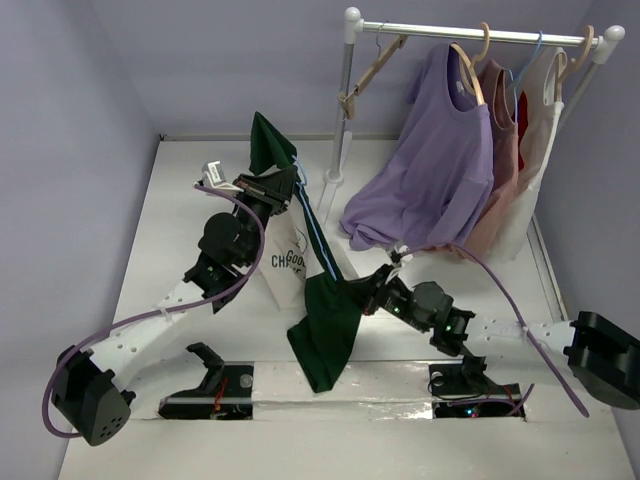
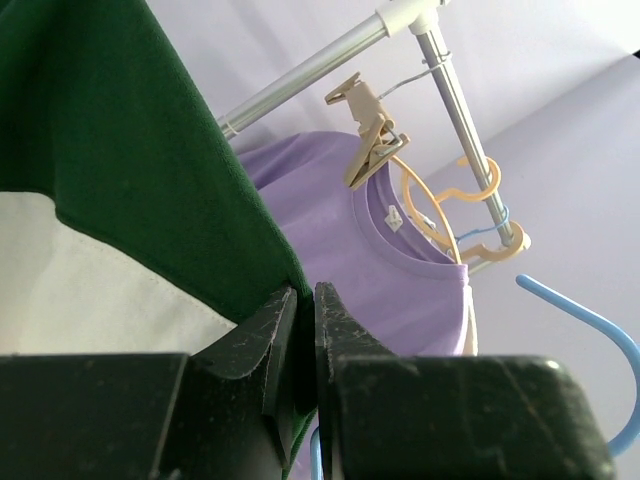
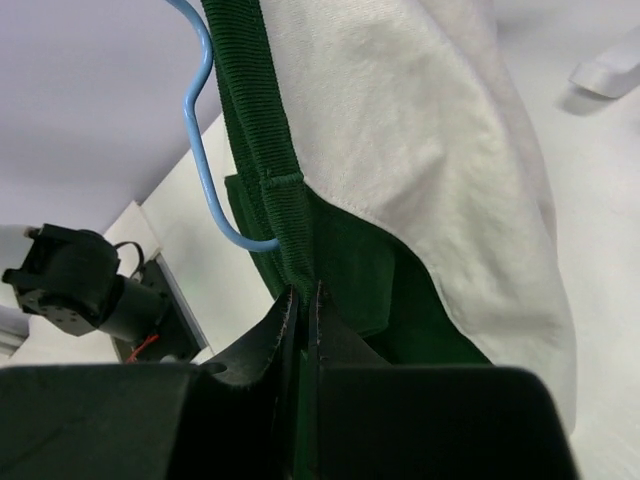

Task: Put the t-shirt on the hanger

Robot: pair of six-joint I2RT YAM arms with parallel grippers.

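White table (image 1: 170,240); clothes rack (image 1: 343,110) stands.

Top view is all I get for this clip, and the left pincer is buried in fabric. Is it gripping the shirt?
Observer: Yes. The left wrist view shows the left pincer shut on the shirt's green edge.
Operator: And the right pincer?
Observer: Its wrist view shows the right pincer shut on a ribbed green band of the shirt.
Operator: Where is the hanger there?
Observer: The hanger's blue wire curves in behind that band, just above the pincer tips.
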